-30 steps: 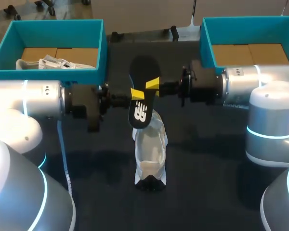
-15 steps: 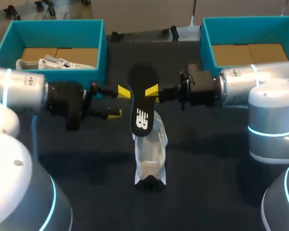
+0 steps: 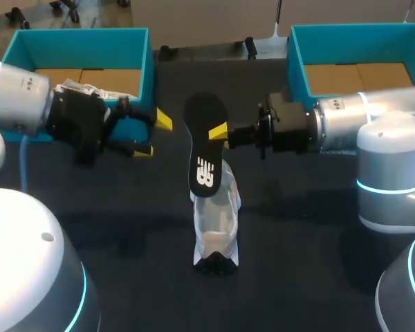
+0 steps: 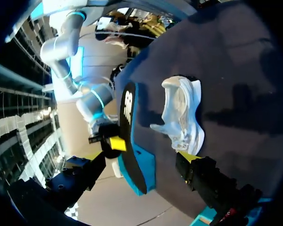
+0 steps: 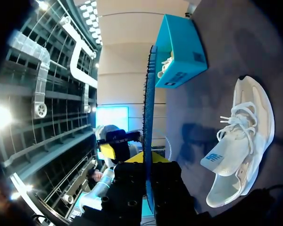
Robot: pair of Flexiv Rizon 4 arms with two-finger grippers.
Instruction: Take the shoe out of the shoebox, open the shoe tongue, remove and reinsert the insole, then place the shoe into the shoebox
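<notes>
At the middle of the dark counter (image 3: 124, 228), the white shoe (image 3: 216, 221) stands on its sole, outside both boxes. Just above its far end, my right pincer (image 3: 218, 131) is pinching the black insole (image 3: 204, 149) by one long edge. The right wrist view shows the insole edge-on, clamped between the two fingers, with the shoe lying off to one side on the counter. The insole hangs lengthwise with its printed side up toward the head camera, and both wrist views show it clear of the shoe. My left pincer (image 3: 153, 135) hovers beside the insole, apart from it, just in front of the left shoebox (image 3: 76, 38). Its yellow-tipped fingers are spread and grip nothing. That teal box holds another white shoe (image 3: 79, 90) on its cardboard floor. The right shoebox (image 3: 360, 34), also teal, sits at the counter's far right corner.
</notes>
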